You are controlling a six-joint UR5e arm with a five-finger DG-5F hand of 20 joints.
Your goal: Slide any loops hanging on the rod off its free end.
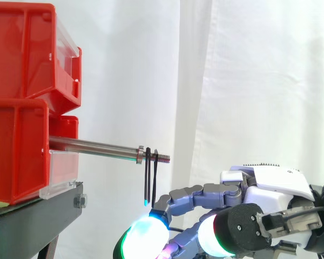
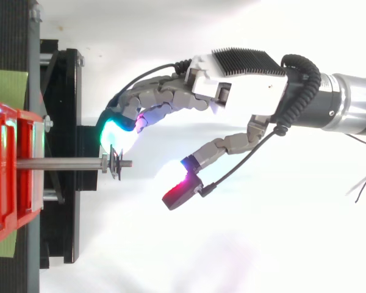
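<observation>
A steel rod [image 1: 92,146] sticks out level from the lower red bin [image 1: 16,151] toward the right and ends in a threaded tip [image 1: 163,158]. Two thin black loops [image 1: 150,181] hang side by side near that free end, just outside a collar; from above they are a small dark knot on the rod [image 2: 116,163]. My hand [image 1: 264,194] sits low and to the right of the rod's tip, open, its fingers loosely spread and holding nothing. Glowing fingertips [image 2: 117,135] lie close beside the loops, under their lower ends [image 1: 161,211]. The thumb [image 2: 182,190] stands off on the rod's other side.
Two red bins are stacked on a black stand [image 1: 38,216] at the left; the upper bin [image 1: 27,48] overhangs the rod's root. A white curtain hangs behind. Open space lies right of the rod's tip, apart from my arm [image 2: 348,104].
</observation>
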